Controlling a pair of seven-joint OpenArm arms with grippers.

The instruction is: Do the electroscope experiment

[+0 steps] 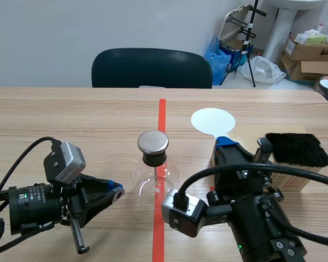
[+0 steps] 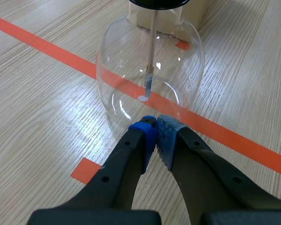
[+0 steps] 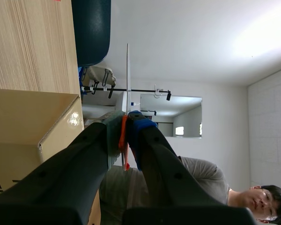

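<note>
electroscope [image 1: 153, 169]: you have it upright mid-table, sitting right on the orange-red tape line [image 1: 162, 117], between the two arms
glass: clear round flask, black stopper [image 1: 153, 159] in the neck, flat metal cap [image 1: 152, 141] on top
inside: thin rod [image 2: 152, 42] hangs straight down from the stopper, small foil leaf [image 2: 148, 82] at its end, hanging straight in line with the rod as far as you can see
left gripper [image 2: 155, 123]: your fingers are closed, pads together with nothing between them; it lies low over the table, tips pointing at the base of the flask and just beside the glass, can't tell if they touch
right gripper [image 3: 124, 126]: clamped on the white disc [image 1: 212, 121]; you see an orange piece [image 3: 123, 133] pinched between the pads in the right wrist view
white disc position: stands above the right gripper, to the electroscope's right and apart from the metal cap; edge-on in the right wrist view
cardboard box [image 3: 28, 122]: on the table beside the right gripper, right of the electroscope
black fuzzy pad [image 1: 297, 149]: lies on top of the box
table [image 1: 71, 114]: light wood grain
chair [image 1: 151, 68]: dark, at the far edge
person [image 3: 196, 183]: grey top, seen past the right gripper in the right wrist view only
</note>
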